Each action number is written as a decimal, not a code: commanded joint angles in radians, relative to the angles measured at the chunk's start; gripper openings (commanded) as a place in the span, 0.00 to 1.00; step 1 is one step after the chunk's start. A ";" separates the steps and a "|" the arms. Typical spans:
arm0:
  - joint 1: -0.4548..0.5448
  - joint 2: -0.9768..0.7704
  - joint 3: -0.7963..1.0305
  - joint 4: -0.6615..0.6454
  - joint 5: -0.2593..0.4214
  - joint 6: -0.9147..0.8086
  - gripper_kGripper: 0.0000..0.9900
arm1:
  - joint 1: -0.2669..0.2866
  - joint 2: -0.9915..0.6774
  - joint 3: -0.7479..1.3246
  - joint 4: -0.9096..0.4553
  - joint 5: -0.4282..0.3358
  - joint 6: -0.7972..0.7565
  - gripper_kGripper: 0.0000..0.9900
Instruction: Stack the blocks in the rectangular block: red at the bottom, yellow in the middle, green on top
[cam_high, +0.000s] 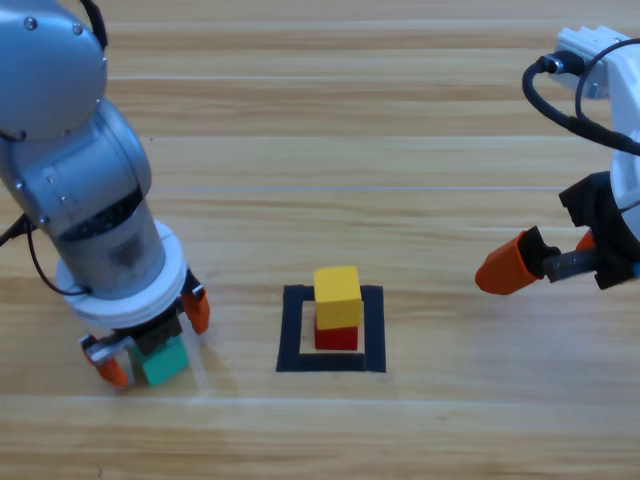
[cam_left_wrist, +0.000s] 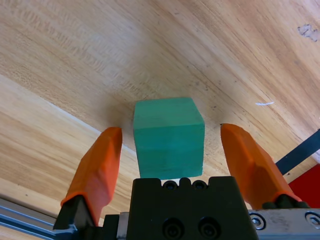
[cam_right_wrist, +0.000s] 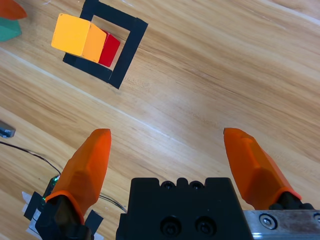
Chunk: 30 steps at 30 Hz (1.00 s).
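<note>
The teal-green cube (cam_high: 163, 358) rests on the table at the front left, between the jaws of my left gripper (cam_high: 155, 342). In the left wrist view the green cube (cam_left_wrist: 169, 137) has a gap on each side, so the left gripper (cam_left_wrist: 171, 131) is open around it. Inside the black tape outline (cam_high: 371, 330), the yellow cube (cam_high: 337, 295) sits on the red cube (cam_high: 337, 337). My right gripper (cam_high: 545, 255) hangs open and empty at the right edge. Its wrist view shows the yellow cube (cam_right_wrist: 75, 36), the red cube (cam_right_wrist: 110, 49) and the tape outline (cam_right_wrist: 131, 47) far off.
The left arm's grey body (cam_high: 90, 200) fills the upper left of the high view. Black cables (cam_high: 560, 100) loop off the right arm at the top right. A strip of tape and part of the red cube (cam_left_wrist: 306, 172) show at the left wrist view's right edge.
</note>
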 joint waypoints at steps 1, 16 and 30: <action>0.019 0.015 0.023 -0.016 -0.013 0.027 0.80 | -0.018 0.027 -0.004 -0.014 0.008 -0.012 1.00; 0.068 0.028 -0.015 0.032 -0.033 0.223 0.25 | -0.018 0.036 -0.007 -0.014 0.010 -0.016 1.00; 0.094 0.069 -0.521 0.426 -0.029 0.799 0.00 | -0.018 0.039 -0.007 -0.014 0.007 -0.016 1.00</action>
